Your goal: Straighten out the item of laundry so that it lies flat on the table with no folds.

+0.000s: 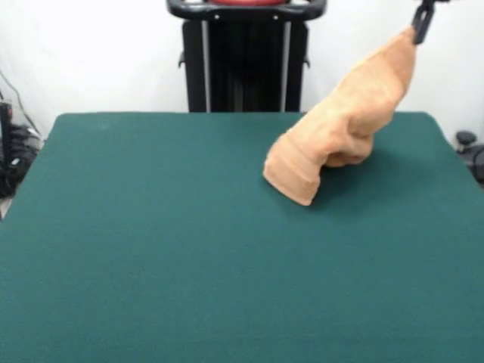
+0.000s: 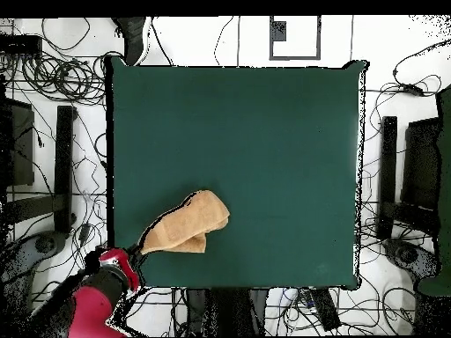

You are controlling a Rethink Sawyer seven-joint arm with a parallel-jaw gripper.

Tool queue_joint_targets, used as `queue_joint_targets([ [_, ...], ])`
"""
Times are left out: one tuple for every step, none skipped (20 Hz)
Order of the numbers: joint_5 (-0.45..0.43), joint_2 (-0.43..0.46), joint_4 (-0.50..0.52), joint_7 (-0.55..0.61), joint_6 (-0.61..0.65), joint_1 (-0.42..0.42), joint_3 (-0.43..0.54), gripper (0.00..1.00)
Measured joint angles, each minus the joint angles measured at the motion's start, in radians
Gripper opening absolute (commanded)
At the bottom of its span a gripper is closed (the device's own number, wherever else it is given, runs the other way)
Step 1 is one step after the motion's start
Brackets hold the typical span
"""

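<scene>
The light orange-tan towel hangs bunched and folded from one corner, its lower end resting on the dark green table near the far right side. My gripper is shut on the towel's upper corner at the top right of the front view. In the overhead view the towel stretches from the table's near-left area toward my gripper at the table's edge. The red arm reaches in from the bottom left.
The robot's black pedestal stands behind the table's far edge. Cables and black stands lie on the floor around the table's sides.
</scene>
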Motion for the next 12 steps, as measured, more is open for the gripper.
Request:
queue_joint_targets([
  [0.0,0.001,-0.006,0.0,0.013,0.003,-0.007,0.0],
  [0.0,0.001,-0.012,0.0,0.025,0.004,-0.013,0.0],
  [-0.003,-0.012,-0.013,0.0,0.021,-0.012,-0.01,0.0],
  [-0.006,-0.025,-0.014,0.0,0.017,-0.028,-0.008,0.0],
  [-0.009,-0.038,-0.014,0.0,0.013,-0.045,-0.005,0.0],
  [-0.017,-0.056,-0.008,0.0,-0.004,-0.071,0.008,0.0],
  [-0.026,-0.072,-0.002,0.0,-0.019,-0.096,0.021,0.0],
  [-0.056,-0.109,0.014,0.0,-0.058,-0.161,0.056,0.0],
  [-0.076,-0.129,0.024,0.0,-0.08,-0.2,0.076,0.0],
  [-0.13,-0.168,0.046,0.0,-0.123,-0.289,0.121,0.0],
  [-0.184,-0.207,0.068,0.0,-0.167,-0.379,0.165,0.0],
  [-0.259,-0.243,0.097,0.0,-0.208,-0.466,0.216,0.0],
])
